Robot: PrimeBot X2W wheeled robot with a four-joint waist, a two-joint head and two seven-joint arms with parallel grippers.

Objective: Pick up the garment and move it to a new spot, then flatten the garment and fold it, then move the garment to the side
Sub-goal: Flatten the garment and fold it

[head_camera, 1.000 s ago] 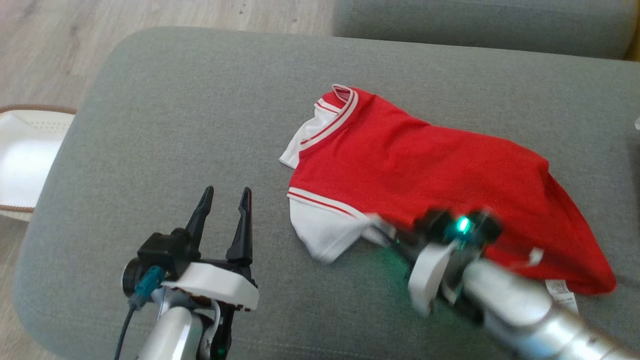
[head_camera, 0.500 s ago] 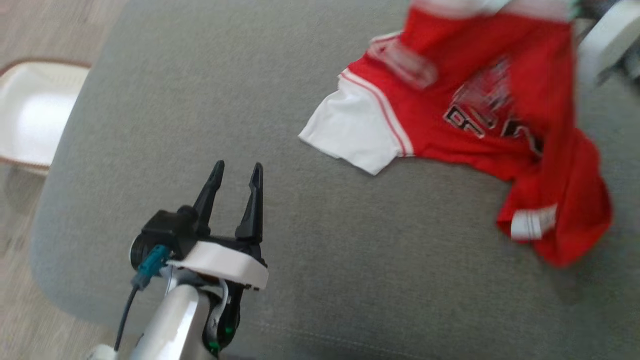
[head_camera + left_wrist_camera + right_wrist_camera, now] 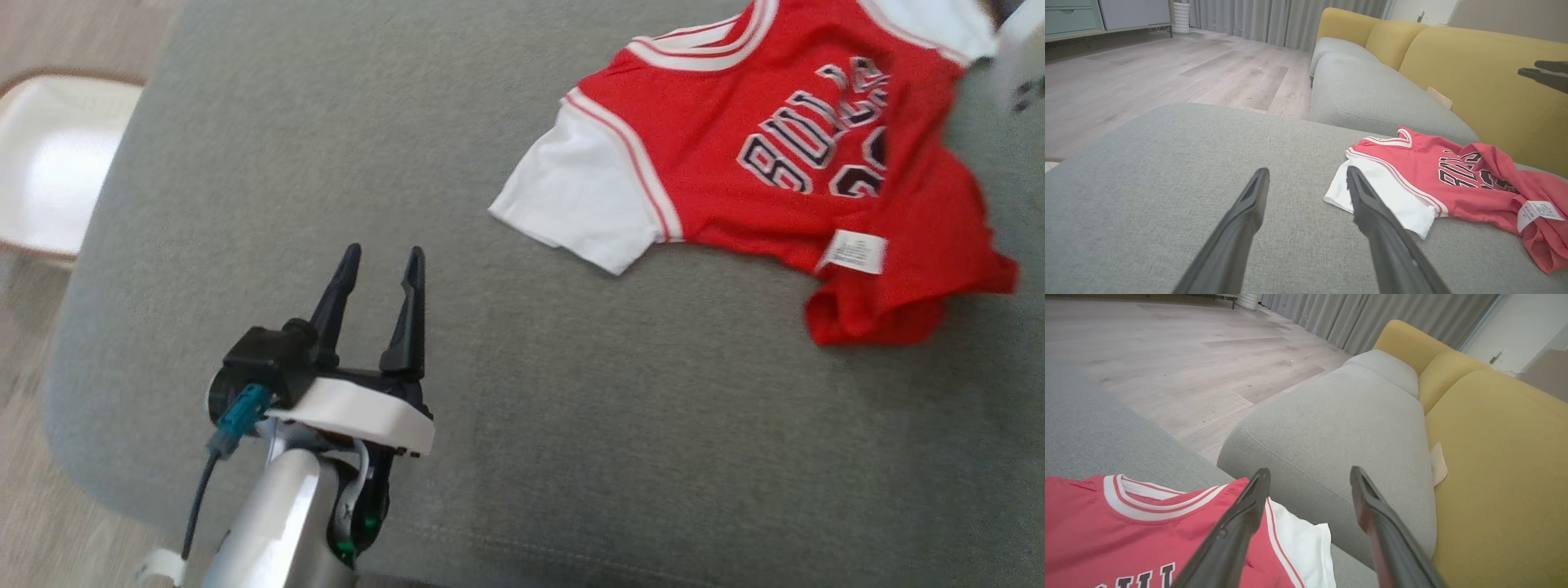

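**Legible markings: one garment**

Red garment (image 3: 718,188), chest: dark block lettering (image 3: 804,135) outlined in white reads "BULL"; the next letter is creased. Beneath it is a number (image 3: 857,175), first digit "2", the rest folded. White label (image 3: 853,251): print too small to read.

grey sofa (image 3: 571,457), wood floor (image 3: 1167,69), curtains (image 3: 1274,18)

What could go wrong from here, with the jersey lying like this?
1. The garment's lower hem is bunched and turned over, with its label showing; folding now would likely trap those wrinkles.
2. Its far white sleeve lies close to the edge of the cushion, by the open right gripper; a careless tug might drag it off.
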